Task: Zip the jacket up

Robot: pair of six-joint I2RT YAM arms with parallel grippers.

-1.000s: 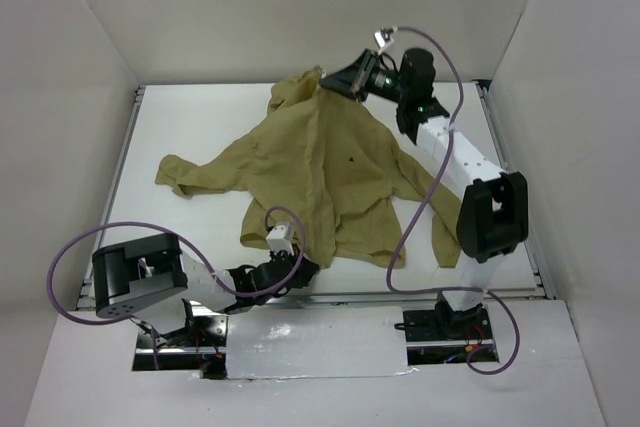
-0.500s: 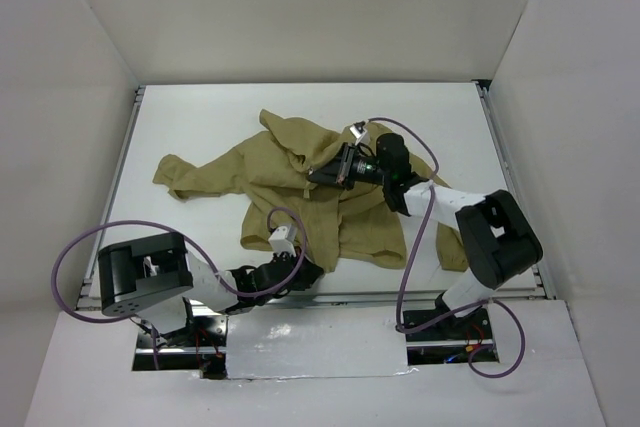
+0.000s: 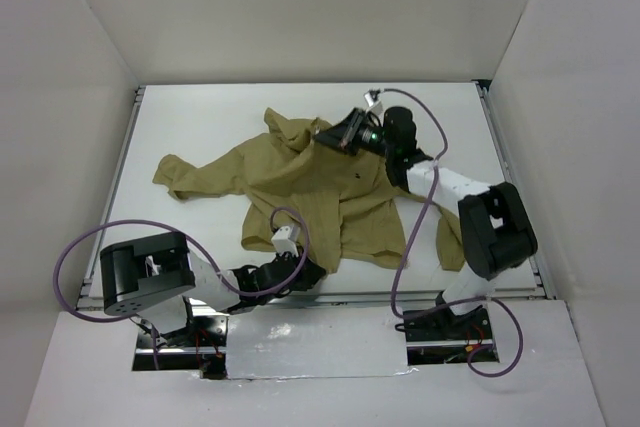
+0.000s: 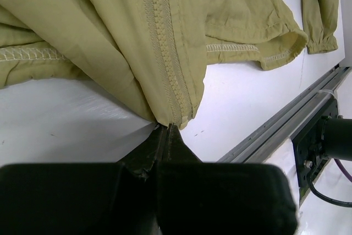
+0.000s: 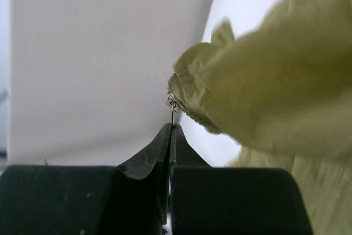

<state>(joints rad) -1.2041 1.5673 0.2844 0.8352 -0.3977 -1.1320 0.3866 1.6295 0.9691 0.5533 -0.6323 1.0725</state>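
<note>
Item: thin olive-tan hooded jacket (image 3: pixel 300 182), rumpled across the middle of the white bench (image 3: pixel 200 112), one sleeve toward the left edge, hem at the near edge. Left claw (image 4: pixel 168 129): closed, pinching the hem at the foot of the zipper track (image 4: pixel 159 42). Right claw (image 5: pixel 172 127): closed on the small metal zipper pull (image 5: pixel 172 103), raised off the bench, toward the far edge.
</note>
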